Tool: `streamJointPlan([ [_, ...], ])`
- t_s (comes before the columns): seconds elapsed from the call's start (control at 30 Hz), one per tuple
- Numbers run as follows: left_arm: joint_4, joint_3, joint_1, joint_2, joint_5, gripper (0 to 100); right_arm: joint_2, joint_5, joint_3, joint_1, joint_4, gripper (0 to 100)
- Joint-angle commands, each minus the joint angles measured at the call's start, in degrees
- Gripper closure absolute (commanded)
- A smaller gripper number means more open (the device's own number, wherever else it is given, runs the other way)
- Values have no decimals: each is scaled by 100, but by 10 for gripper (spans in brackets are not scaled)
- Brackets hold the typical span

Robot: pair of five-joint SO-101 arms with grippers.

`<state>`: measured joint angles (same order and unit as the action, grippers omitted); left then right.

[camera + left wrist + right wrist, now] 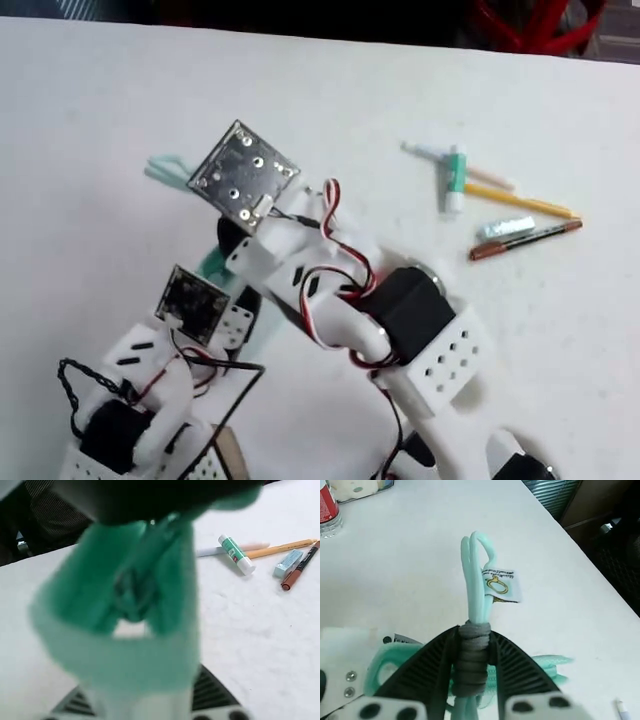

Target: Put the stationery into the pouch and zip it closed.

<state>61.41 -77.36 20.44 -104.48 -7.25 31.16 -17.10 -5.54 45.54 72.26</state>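
Under the two arms: pouch [212,262] of soft mint-green cloth, at the left middle of the table [90,90], mostly covered in the high view.
Pouch fittings: a mint loop [477,575] bound at its base with grey cord, and a small white tag [503,586] just beside it.
Right gripper [472,632]: black fingers clamped on the grey binding of the loop, which stands out past the tips.
Left gripper [140,605]: bunched pouch cloth pinched between the two black ribbed fingers, clear of the table.
Arm pose: right arm comes in from the lower right, left arm from the lower left, wrists close together over the pouch.
Stationery: glue stick [454,185], orange pencil [525,204], brown pen [525,240] and pale eraser [505,227], clustered well apart to the right, none in the pouch.
Views compared: the right wrist view gives the grip on the loop. The left wrist view gives blurred cloth with the stationery beyond.
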Motion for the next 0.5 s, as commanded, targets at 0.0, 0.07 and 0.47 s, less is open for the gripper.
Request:
streamJointPlan([
  [0.0, -299, -149, 48, -31, 18, 967, 13, 53, 26, -338, -268, 979],
  [0.07, -440, -281, 48, -31, 18, 968, 22, 53, 26, -470, -514, 979],
  [0.47, -466, -369, 48, -31, 18, 969, 75, 53, -18, -1437, -1947, 979],
])
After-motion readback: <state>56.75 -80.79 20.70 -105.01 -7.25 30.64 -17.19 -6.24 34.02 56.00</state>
